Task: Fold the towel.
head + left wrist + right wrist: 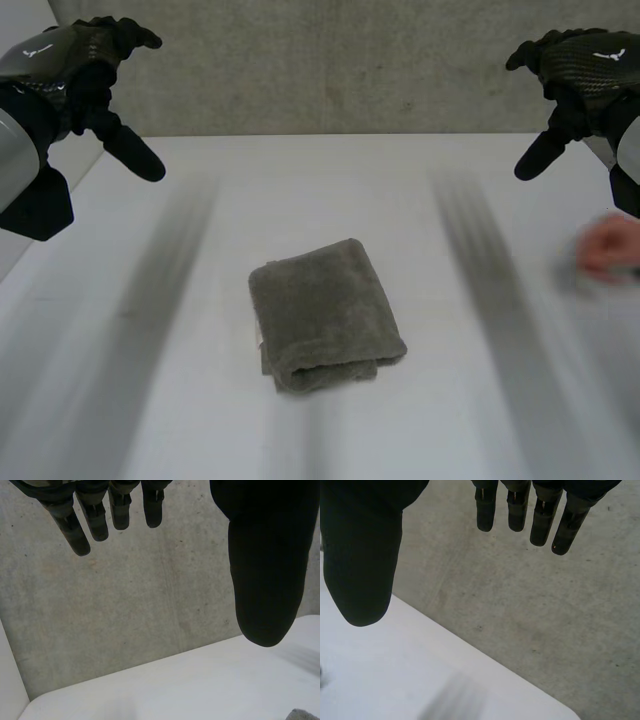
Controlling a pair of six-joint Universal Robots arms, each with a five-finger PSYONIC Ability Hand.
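Observation:
A grey-brown towel [322, 315] lies folded into a small thick rectangle in the middle of the white table [330, 180]. My left hand [95, 75] hangs raised at the far left, well away from the towel, open with nothing in it. Its straight fingers [82, 522] and thumb [265, 570] point at the concrete wall, and a corner of the towel [305, 714] peeks in below the thumb. My right hand [575, 75] is raised at the far right, likewise open and empty, its fingers [540, 515] and thumb [360, 560] spread apart.
A person's hand [608, 245] moves over the table at the right edge, below my right hand. A concrete wall [340, 60] runs behind the table's far edge.

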